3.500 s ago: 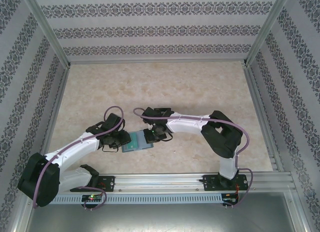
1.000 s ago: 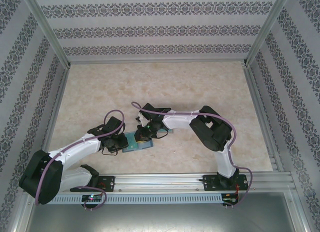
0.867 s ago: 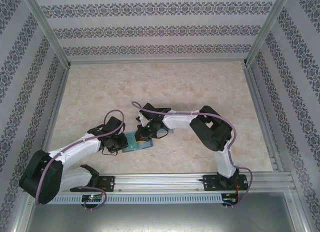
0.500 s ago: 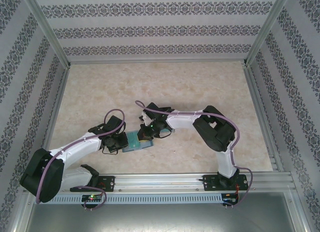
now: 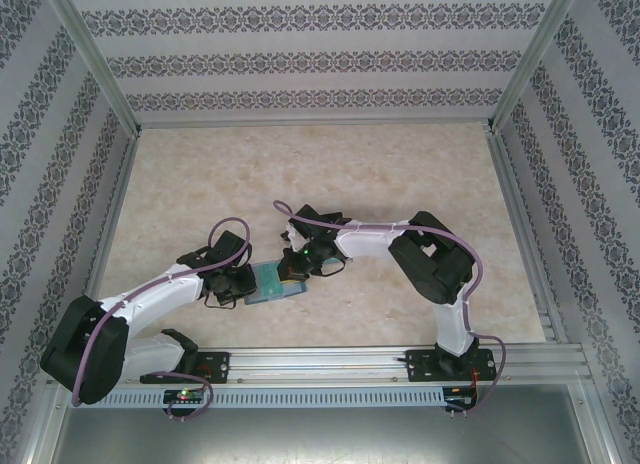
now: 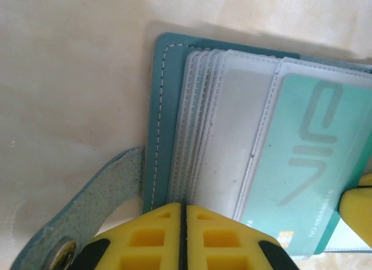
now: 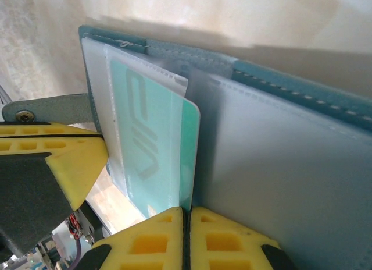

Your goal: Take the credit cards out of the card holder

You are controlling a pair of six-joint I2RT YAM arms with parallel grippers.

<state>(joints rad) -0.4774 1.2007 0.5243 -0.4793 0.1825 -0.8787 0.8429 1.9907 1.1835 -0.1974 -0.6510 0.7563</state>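
Card holder (image 5: 268,286) open, lengthwise left-right

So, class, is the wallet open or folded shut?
Open: the wallet lies spread on the table, its clear sleeves and a teal card facing up.

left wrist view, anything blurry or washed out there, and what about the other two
Left wrist: stitching on the card holder is sharp, lettering on the teal card reads clearly, the table is washed pale. Right wrist: a soft shadow lies on the table behind the card holder's upper edge. Top external: even light, no glare.
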